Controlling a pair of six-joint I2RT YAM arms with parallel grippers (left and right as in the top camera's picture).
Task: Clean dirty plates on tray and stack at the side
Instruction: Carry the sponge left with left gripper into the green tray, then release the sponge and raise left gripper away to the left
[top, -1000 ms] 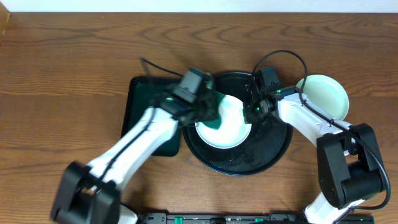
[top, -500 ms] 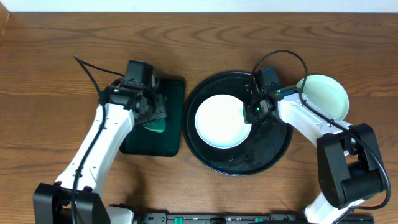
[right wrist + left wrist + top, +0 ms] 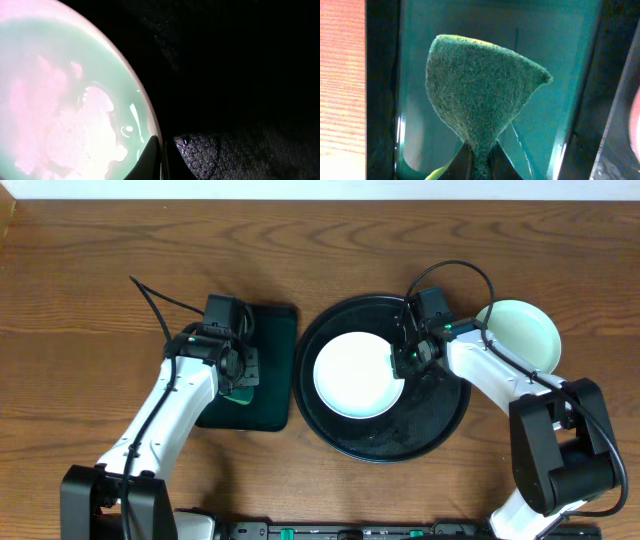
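- We saw the left gripper [image 3: 238, 375] clamping a sponge [image 3: 480, 95] over the green tray [image 3: 270, 330].
- The right gripper [image 3: 405, 360] pinched the plate [image 3: 355, 375] at its 3 o'clock rim, on the black tray [image 3: 440, 425].

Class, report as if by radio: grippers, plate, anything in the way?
Left gripper shut on sponge, over green tray. Right gripper pinching plate rim on black tray. Nothing blocking.
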